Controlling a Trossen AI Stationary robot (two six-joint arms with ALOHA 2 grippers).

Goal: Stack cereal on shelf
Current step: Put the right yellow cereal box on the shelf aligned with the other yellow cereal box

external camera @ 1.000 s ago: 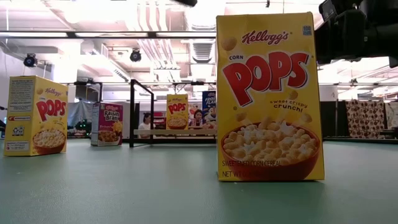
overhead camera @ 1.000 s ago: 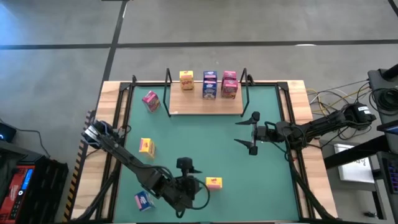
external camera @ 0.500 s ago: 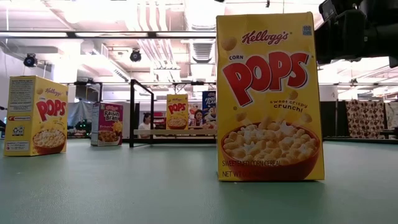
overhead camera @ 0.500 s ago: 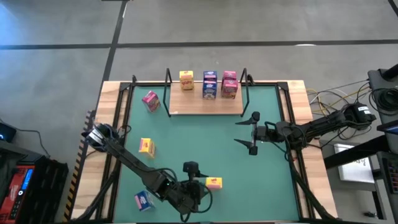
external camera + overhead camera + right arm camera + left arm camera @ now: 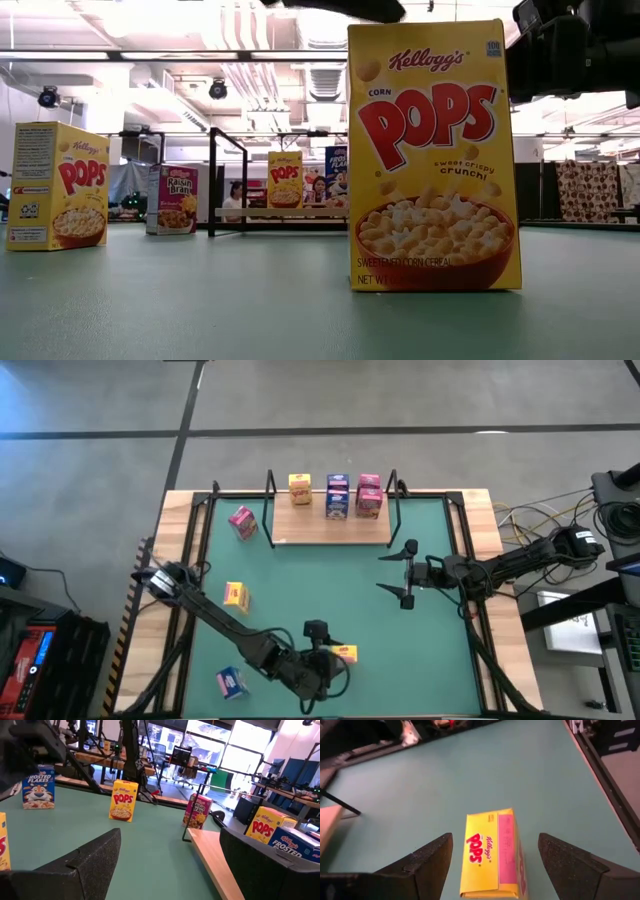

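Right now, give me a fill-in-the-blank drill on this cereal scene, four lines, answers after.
1. The left gripper hangs above a ____ box with its jaws open.
2. That box stands on the green ____.
3. The lone blue box off the shelf carries the words Frosted ____.
4. The right gripper waits in front of the ____.

Answers: yellow; mat; Flakes; shelf

My green table mat [image 5: 330, 600] sits inside a light wooden tabletop border [image 5: 480, 510]. Cables [image 5: 525, 520] trail over grey floor [image 5: 300, 410] beside it.
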